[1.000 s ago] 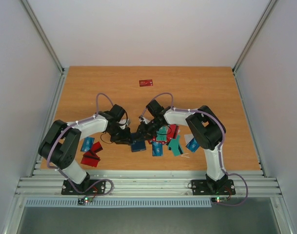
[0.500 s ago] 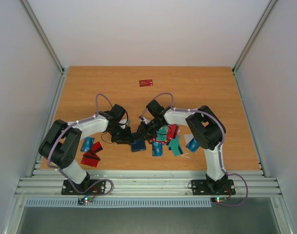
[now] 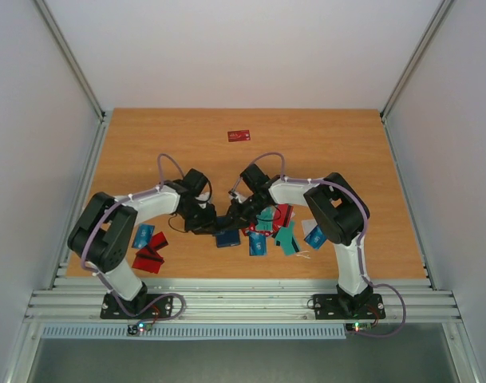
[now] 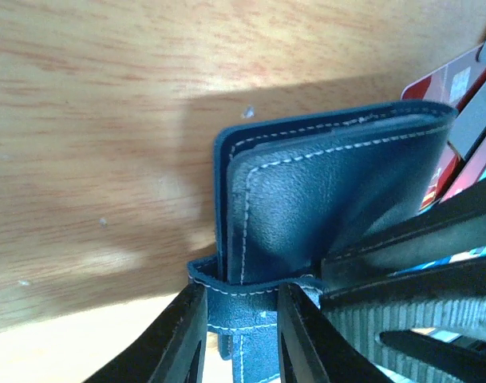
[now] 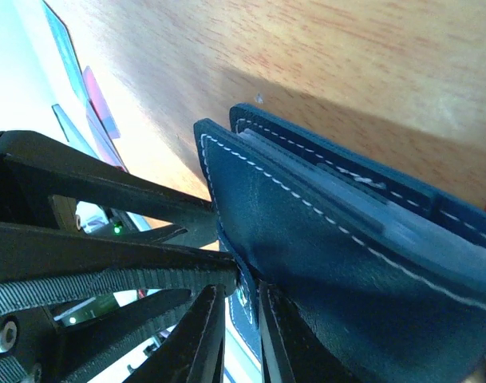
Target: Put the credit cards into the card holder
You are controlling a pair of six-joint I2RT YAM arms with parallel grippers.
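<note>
Card holder (image 3: pixel 227 238): credit cards (image 3: pixel 258 244) crowd right side.

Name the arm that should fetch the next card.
Right, probably. Both the left gripper and right gripper pinch the card holder, but most credit cards lie just beside the right one.

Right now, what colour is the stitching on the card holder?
White thread on the dark navy card holder, clearest in the left wrist view.
</note>
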